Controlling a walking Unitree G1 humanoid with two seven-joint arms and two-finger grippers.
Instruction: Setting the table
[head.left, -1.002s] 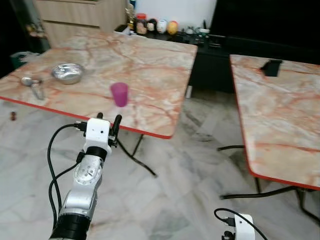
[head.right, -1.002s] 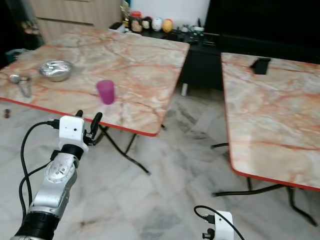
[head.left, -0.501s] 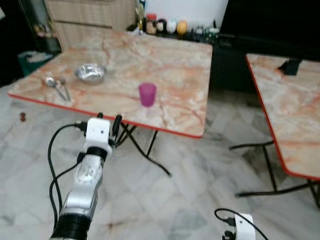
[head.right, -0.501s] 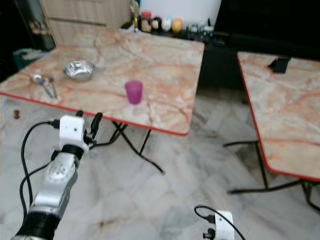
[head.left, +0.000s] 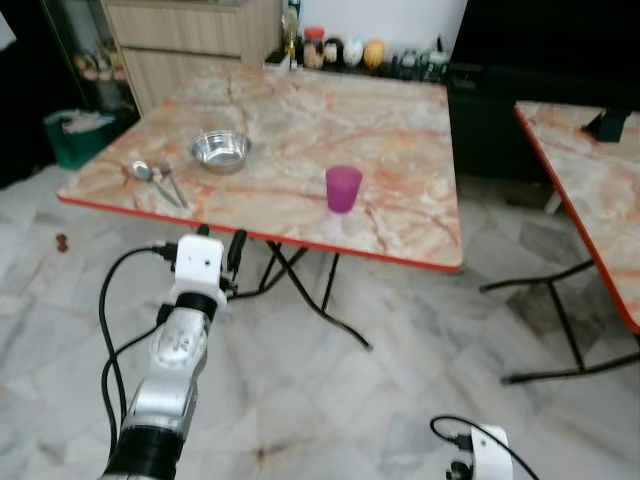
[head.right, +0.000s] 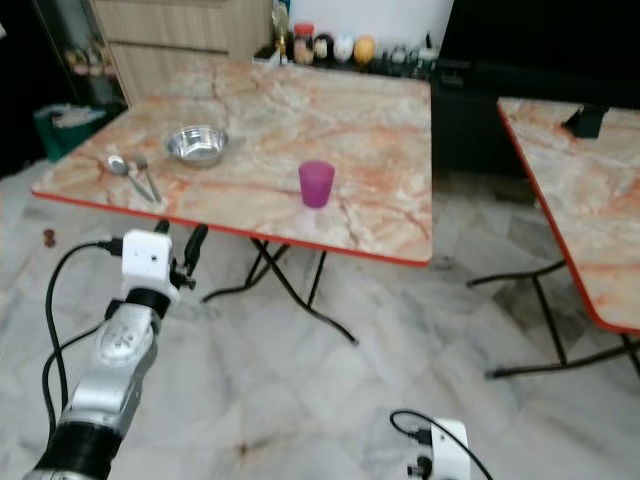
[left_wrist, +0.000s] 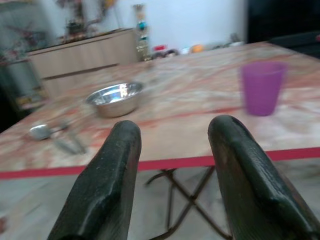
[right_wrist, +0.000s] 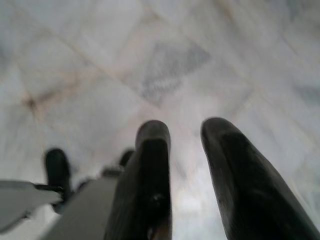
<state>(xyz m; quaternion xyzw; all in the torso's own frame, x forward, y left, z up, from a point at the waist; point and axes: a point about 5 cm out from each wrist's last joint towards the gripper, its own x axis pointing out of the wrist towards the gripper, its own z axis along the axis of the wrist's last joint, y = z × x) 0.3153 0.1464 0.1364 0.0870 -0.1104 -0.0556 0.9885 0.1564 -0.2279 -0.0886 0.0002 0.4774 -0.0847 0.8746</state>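
Observation:
A marble table (head.left: 400, 130) with a red edge carries a purple cup (head.left: 343, 188), a steel bowl (head.left: 221, 150) and a spoon and fork (head.left: 160, 180) near its left corner. My left gripper (head.left: 220, 237) is raised in front of the table's near edge, a little higher than it and apart from it, open and empty. In the left wrist view the left gripper (left_wrist: 175, 127) faces the red edge, with the bowl (left_wrist: 115, 98) and the cup (left_wrist: 262, 88) beyond. My right gripper (right_wrist: 186, 129) hangs low over the floor, open and empty.
Black folding legs (head.left: 320, 290) cross under the table. A second marble table (head.left: 600, 190) stands to the right across a gap of marble floor. A wooden cabinet (head.left: 190, 40), a dark sideboard with jars (head.left: 345, 52) and a green bin (head.left: 75, 135) stand behind.
The camera has swung left, so the whole table with its spoon and fork has come into view. Cup and bowl stay put. Both arms hold the same posture.

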